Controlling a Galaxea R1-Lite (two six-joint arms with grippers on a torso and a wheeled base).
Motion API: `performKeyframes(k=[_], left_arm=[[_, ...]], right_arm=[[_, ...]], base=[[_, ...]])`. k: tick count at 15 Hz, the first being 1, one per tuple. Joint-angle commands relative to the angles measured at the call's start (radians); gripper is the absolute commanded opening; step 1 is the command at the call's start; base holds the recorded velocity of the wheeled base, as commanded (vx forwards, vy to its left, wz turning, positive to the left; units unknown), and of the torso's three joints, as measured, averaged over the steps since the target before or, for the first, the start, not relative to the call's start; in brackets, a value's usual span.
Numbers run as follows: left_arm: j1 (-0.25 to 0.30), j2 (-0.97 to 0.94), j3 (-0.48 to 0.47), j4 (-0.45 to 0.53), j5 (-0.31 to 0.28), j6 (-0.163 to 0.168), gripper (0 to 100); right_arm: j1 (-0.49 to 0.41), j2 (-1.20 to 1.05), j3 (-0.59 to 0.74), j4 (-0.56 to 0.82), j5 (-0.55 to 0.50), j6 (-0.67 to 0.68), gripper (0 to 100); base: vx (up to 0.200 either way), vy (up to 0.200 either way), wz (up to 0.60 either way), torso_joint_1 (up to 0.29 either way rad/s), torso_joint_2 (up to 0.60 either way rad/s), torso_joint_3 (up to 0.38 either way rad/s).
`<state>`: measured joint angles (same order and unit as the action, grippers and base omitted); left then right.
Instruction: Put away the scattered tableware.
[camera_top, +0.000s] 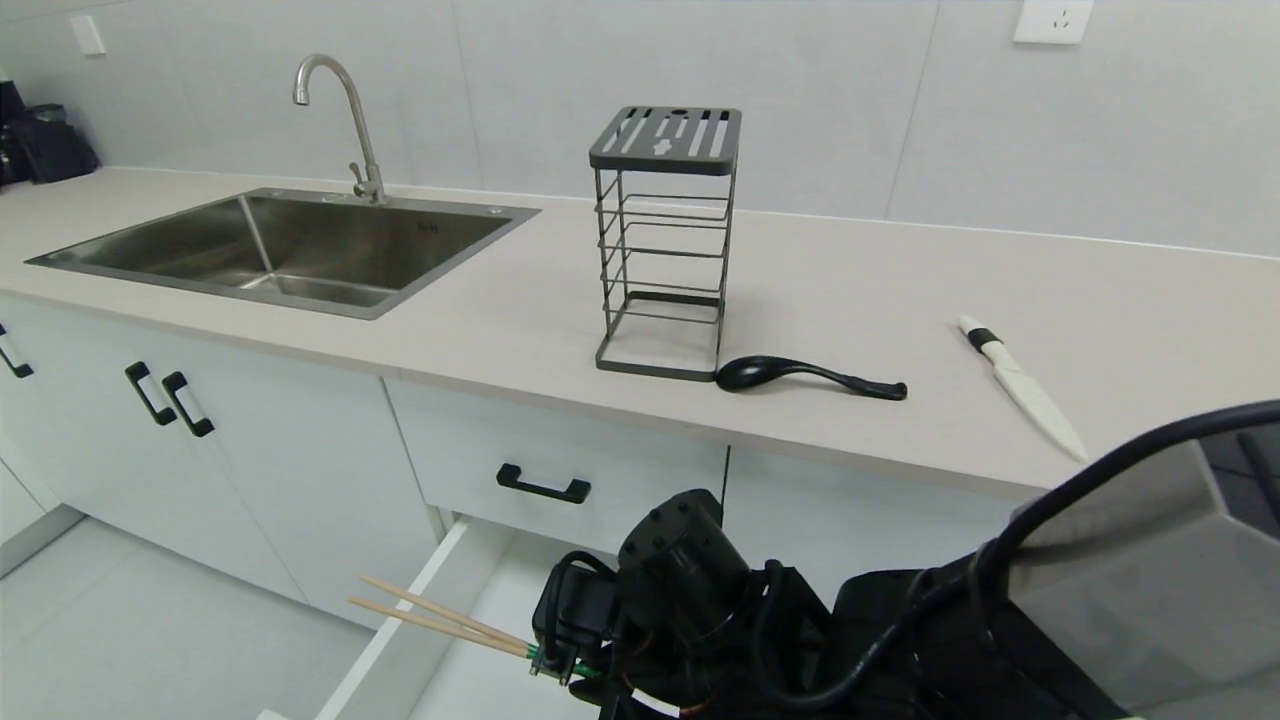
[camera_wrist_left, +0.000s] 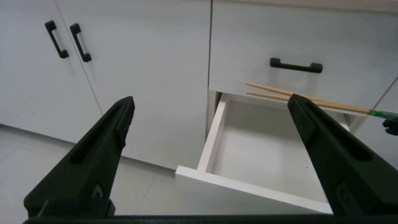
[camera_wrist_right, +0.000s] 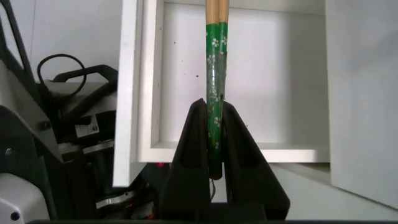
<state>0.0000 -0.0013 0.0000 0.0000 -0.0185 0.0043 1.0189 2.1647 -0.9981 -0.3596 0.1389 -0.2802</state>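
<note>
A pair of wooden chopsticks (camera_wrist_right: 216, 56) with green patterned ends is pinched in my right gripper (camera_wrist_right: 215, 109), which is shut on them. They stick out over the open white drawer (camera_wrist_right: 130, 93) below the counter. In the head view the chopsticks (camera_top: 440, 617) point left from the right gripper (camera_top: 550, 655), above the drawer's side wall (camera_top: 400, 640). My left gripper (camera_wrist_left: 211, 155) stands open with nothing in it, facing the drawer (camera_wrist_left: 211, 137); the chopsticks (camera_wrist_left: 298, 98) cross above it. A black spoon (camera_top: 800, 375) and a white knife (camera_top: 1020, 385) lie on the counter.
A dark wire rack (camera_top: 665, 240) stands on the counter beside the spoon. A steel sink (camera_top: 290, 250) with a tap is at the left. A shut drawer with a black handle (camera_top: 543, 487) sits above the open one; cabinet doors (camera_top: 170, 400) are to the left.
</note>
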Motion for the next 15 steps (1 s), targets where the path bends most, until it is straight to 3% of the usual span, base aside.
performKeyframes(k=[1,9,15], left_arm=[[0.0,0.001,0.0,0.0,0.0,0.0,100],[0.0,0.001,0.0,0.0,0.0,0.0,100],[0.0,0.001,0.0,0.0,0.0,0.0,100]], right_arm=[[0.0,0.04,-0.027,0.001,0.001,-0.004,0],[-0.066,0.052,-0.079,0.002,-0.051,-0.01,0],[-0.089,0.139,-0.09,0.002,-0.079,0.001,0]], base=[[0.0,0.0,0.0,-0.246,0.47,0.203],[0.0,0.0,0.0,-0.248,0.38,0.149],[0.0,0.0,0.0,-0.053,0.2,0.069]])
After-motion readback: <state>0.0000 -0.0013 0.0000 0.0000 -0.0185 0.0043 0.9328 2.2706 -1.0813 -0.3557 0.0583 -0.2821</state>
